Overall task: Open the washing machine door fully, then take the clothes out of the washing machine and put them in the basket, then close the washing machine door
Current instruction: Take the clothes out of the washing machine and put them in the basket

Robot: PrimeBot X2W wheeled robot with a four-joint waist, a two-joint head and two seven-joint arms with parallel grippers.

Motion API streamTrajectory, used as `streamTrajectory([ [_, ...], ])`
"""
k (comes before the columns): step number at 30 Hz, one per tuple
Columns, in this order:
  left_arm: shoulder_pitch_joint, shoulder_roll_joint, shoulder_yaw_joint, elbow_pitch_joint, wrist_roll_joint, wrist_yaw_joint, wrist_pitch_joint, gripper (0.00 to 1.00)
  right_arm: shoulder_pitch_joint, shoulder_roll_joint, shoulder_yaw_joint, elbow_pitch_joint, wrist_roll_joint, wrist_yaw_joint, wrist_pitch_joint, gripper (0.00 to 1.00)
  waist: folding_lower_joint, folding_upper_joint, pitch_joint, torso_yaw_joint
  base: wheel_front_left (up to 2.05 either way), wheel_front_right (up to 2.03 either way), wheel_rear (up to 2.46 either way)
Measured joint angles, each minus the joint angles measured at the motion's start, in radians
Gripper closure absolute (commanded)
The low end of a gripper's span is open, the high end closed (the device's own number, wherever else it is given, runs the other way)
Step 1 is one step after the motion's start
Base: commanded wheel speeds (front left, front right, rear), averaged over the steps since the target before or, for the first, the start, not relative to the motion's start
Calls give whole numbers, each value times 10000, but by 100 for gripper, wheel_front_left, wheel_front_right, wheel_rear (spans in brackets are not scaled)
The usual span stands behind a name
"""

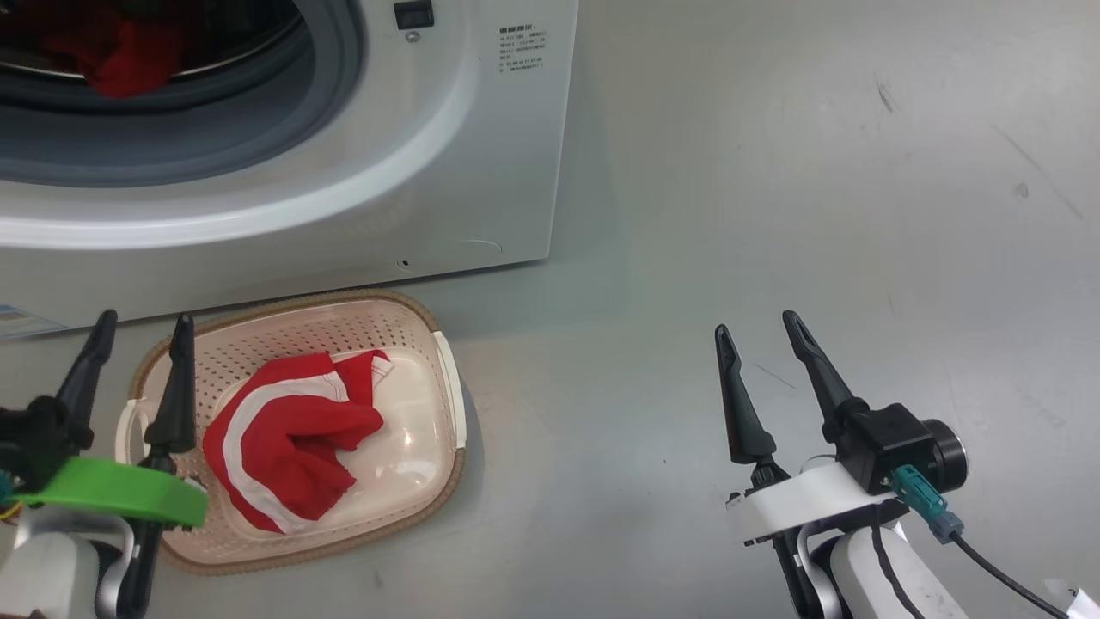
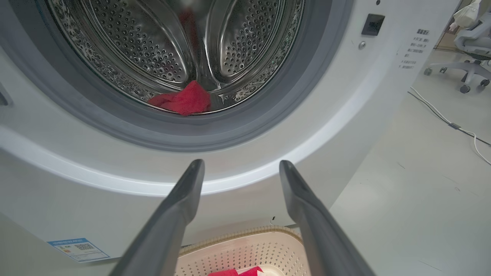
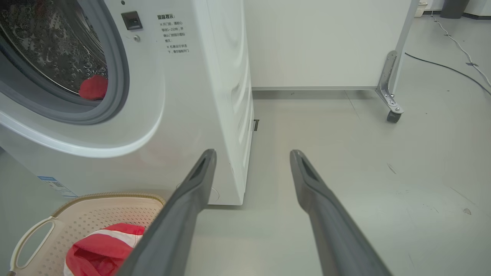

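Observation:
The white washing machine (image 1: 481, 172) stands at the upper left with its grey gasket and steel drum (image 2: 153, 46) exposed; its door is out of view. A red garment (image 2: 184, 100) lies at the drum's bottom front, the same red garment (image 1: 120, 56) (image 3: 93, 87) showing in the other two views. The cream basket (image 1: 430, 331) sits on the floor before the machine, holding a red garment with white stripes (image 1: 288, 434) (image 3: 101, 251). My left gripper (image 1: 142, 331) hovers open over the basket's left end. My right gripper (image 1: 756, 327) is open above bare floor to the right.
Grey floor (image 1: 816, 172) stretches to the right of the machine. A white panel on a caster (image 3: 393, 115) stands behind, cables (image 3: 452, 69) run across the floor, and an office chair (image 2: 470, 50) is far off. A blue label (image 2: 78, 249) marks the machine's lower front.

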Motion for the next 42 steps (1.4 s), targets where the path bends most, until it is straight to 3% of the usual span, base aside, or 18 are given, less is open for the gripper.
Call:
streamTrajectory([
  [9, -1945, 938, -274, -117, -188, -2, 92, 0, -436, -6, 167, -138, 188, 0, 0, 0, 0, 0, 991, -294, 0, 0, 0],
  [22, -4601, 2339, -234, 313, -731, -2, 1517, 0, -743, -4, 336, -497, 439, 0, 0, 0, 1, 0, 2212, -861, 0, 0, 0],
  [42, -7333, 3467, 29, 1896, -1269, -4, 3221, 0, -1127, 0, 1151, -738, 817, 0, 0, 0, 1, 0, 3510, -1924, 0, 0, 0],
])
